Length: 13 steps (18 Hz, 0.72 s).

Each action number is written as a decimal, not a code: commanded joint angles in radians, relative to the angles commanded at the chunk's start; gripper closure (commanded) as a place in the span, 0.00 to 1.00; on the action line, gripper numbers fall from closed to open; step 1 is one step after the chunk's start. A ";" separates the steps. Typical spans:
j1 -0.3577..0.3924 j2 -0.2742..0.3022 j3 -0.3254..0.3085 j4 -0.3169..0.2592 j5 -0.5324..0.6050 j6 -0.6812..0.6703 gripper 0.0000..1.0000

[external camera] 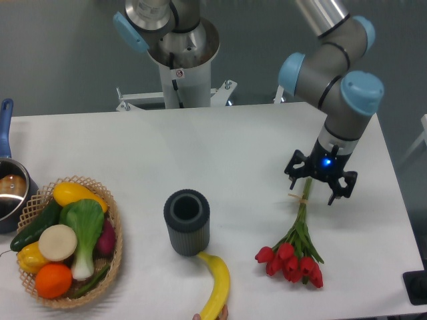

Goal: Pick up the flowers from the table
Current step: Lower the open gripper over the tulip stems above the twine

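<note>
The flowers (291,259) are a bunch of red tulips lying on the white table (220,147) at the front right. The blooms point toward the front edge. The thin green stems (303,213) run back and up to a tan band (294,195). My gripper (313,185) points down at a slight tilt over the upper end of the stems. Its black fingers are spread to either side of the stems. The stem tips are hidden under the gripper body. I cannot see whether the fingertips touch the stems.
A dark grey ribbed cup (187,221) stands at the front centre, with a banana (215,287) just in front of it. A wicker basket (115,250) of vegetables sits at the front left, with a pot (8,193) behind it. The robot base (180,60) is behind the table.
</note>
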 joint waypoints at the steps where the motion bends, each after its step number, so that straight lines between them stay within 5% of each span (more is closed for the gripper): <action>1: -0.003 -0.012 0.000 0.002 0.002 0.000 0.00; 13: -0.024 -0.100 0.058 0.023 0.011 -0.002 0.00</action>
